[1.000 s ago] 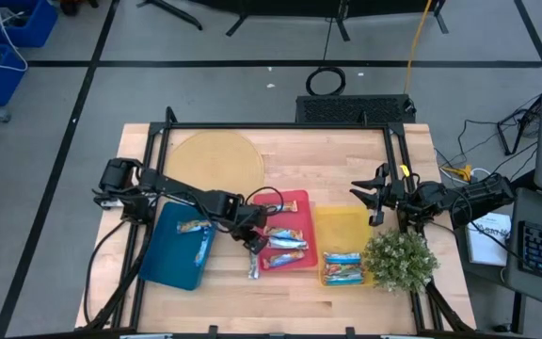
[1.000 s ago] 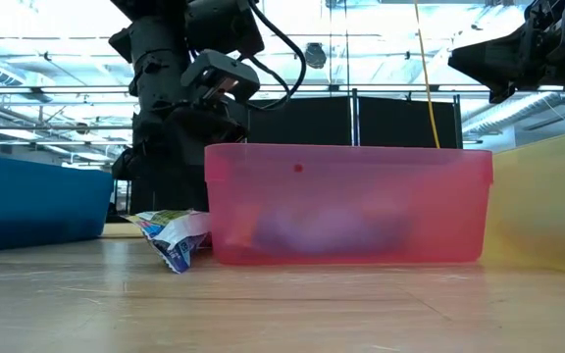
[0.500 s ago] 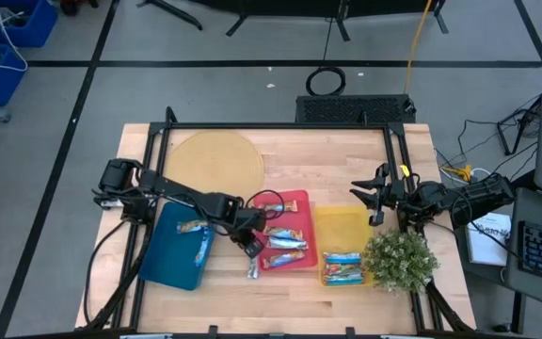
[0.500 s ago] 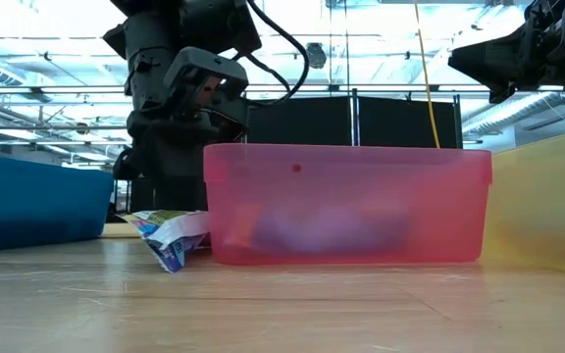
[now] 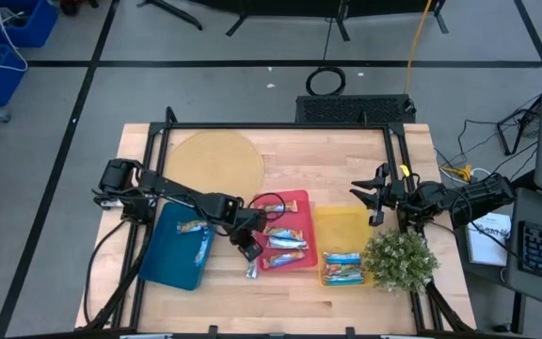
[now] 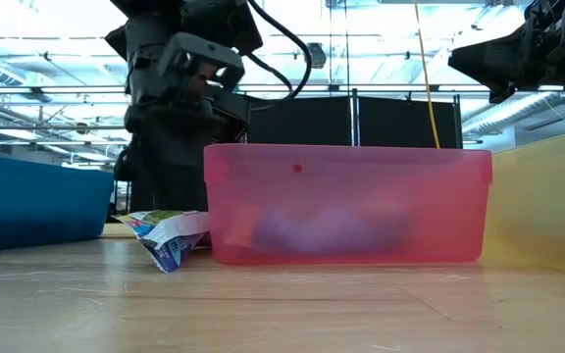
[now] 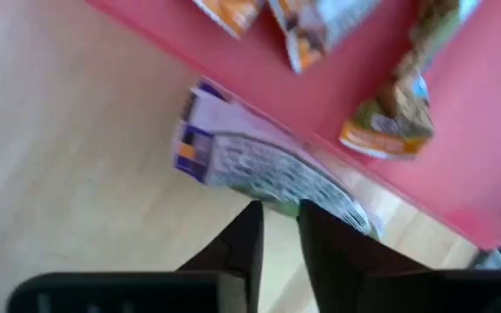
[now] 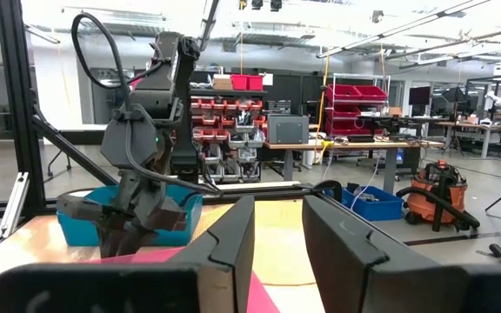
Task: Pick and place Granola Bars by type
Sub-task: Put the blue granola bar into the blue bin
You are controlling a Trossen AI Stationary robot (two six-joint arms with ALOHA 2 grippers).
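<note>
Left gripper (image 5: 249,248) hangs above a loose granola bar (image 5: 252,270) lying on the table just beside the red tray (image 5: 296,201); fingers (image 7: 243,243) close together, nothing between them. More bars lie in the red tray, the blue tray (image 5: 172,259) and the yellow tray (image 5: 342,224). Right gripper (image 5: 376,199) waits beyond the yellow tray, slightly parted, empty.

two dark jointed arms (image 5: 182,200), black cable loops, flat black claw fingers (image 7: 243,248).
</note>
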